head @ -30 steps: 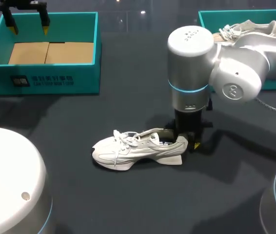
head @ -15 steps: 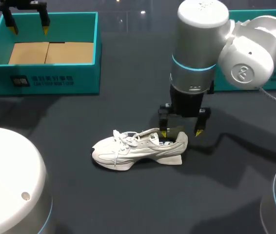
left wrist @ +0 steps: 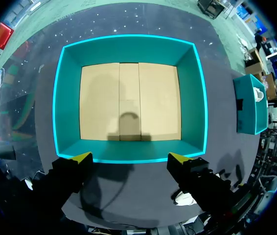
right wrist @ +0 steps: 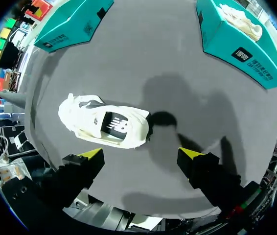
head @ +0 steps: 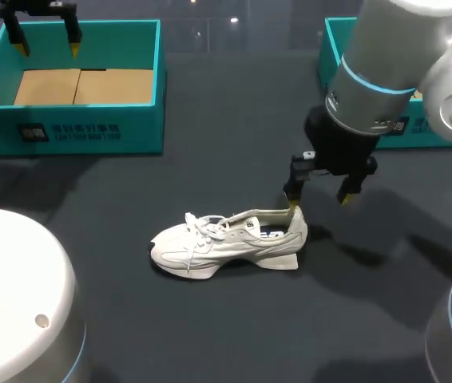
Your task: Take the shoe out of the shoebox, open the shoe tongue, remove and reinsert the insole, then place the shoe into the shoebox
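Shoe (head: 226, 241) lies out on the table (head: 210, 327), right gripper (head: 318, 201) wide and empty close beside it; tongue and insole steps seem undone.

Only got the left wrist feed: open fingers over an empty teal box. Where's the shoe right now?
Observer: The shoe stands on its sole out in the middle of the table, toe toward your left arm's side.
Operator: Right arm got hold of it?
Observer: No. The right gripper hangs above the heel end with its fingers open and nothing between them.
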Robot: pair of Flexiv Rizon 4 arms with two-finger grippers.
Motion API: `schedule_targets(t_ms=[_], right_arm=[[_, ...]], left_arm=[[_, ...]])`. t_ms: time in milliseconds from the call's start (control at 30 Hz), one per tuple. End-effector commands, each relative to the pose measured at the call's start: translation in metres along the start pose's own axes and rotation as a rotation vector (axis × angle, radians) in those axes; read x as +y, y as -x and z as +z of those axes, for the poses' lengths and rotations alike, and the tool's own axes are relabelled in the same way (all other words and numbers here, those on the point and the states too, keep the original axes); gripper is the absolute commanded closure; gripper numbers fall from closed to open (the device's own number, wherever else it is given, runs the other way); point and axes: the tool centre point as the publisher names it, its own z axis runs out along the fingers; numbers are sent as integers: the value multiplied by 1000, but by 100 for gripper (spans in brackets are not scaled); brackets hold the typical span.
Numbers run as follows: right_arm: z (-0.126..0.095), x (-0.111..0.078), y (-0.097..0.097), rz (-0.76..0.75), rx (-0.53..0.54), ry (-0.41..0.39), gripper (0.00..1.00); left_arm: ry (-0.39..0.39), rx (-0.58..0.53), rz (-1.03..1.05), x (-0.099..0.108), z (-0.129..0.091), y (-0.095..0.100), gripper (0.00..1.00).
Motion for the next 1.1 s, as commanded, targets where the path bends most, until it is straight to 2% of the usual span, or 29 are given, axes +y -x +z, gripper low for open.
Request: schedule_targets(t_ms=[33,100,200,600,633,767,833,900,967,1100], right_arm=[[-3,-11,26,-232,262,109,0],[-7,-13,38,-366,341,141,0],[-6,-18,52,-731,495,143,0],[-6,-18,52,-731,495,143,0],[-4,-18,55,-779,473,190,0],[10,-25,74,-992,512,401,0],[17,-27,85,-1023,524,498,0],[25,-28,95,-1022,531,555,0],[32,-29,106,-1046,569,544,0],[32,-29,106,-1046,569,544,0]], left_arm=[[0,0,0,0,0,0,0],[0,0,0,0,0,0,0],[0,0,0,0,0,0,0],[0,0,0,0,0,0,0],[0,0,0,0,0,0,0],[0,0,0,0,0,0,0],[0,0,0,0,0,0,0],[0,0,0,0,0,0,0],[0,0,0,0,0,0,0],[0,0,0,0,0,0,0]])
